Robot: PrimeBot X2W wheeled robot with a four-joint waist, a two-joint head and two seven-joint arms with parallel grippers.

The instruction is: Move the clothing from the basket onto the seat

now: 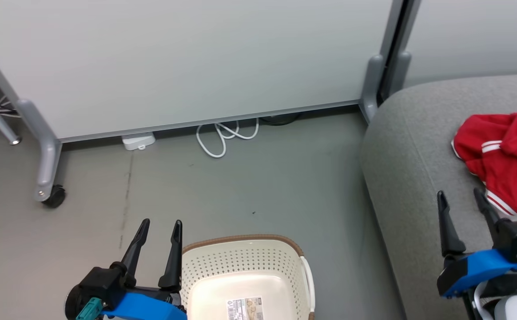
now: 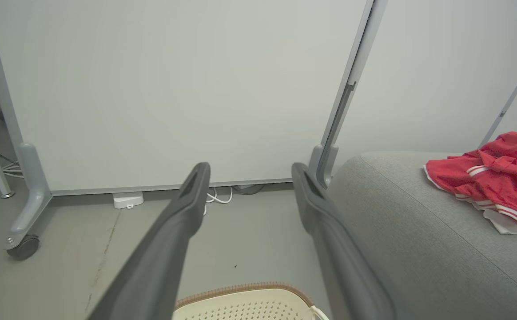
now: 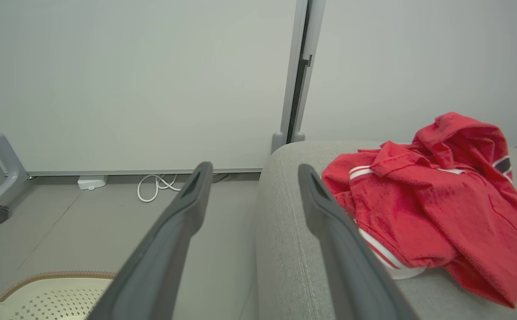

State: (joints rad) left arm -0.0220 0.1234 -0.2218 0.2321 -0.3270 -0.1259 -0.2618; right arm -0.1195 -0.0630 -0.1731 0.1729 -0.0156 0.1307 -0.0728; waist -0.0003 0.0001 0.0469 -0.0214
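1. Head view, left: left gripper [image 1: 161,222], dark fingers spread and empty, beside the cream perforated plastic basket with a brown rim [image 1: 240,238]; its floor label [image 1: 245,309] is too small to read.
2. Right: bright red, white-striped clothing [image 1: 505,155] lies crumpled on the light grey fabric seat [image 1: 409,178], with no clear long axis. Right gripper [image 1: 459,193], fingers spread and empty, sits just beside it.
3. Right wrist view adds a dark patch [image 3: 503,164] on the heap.
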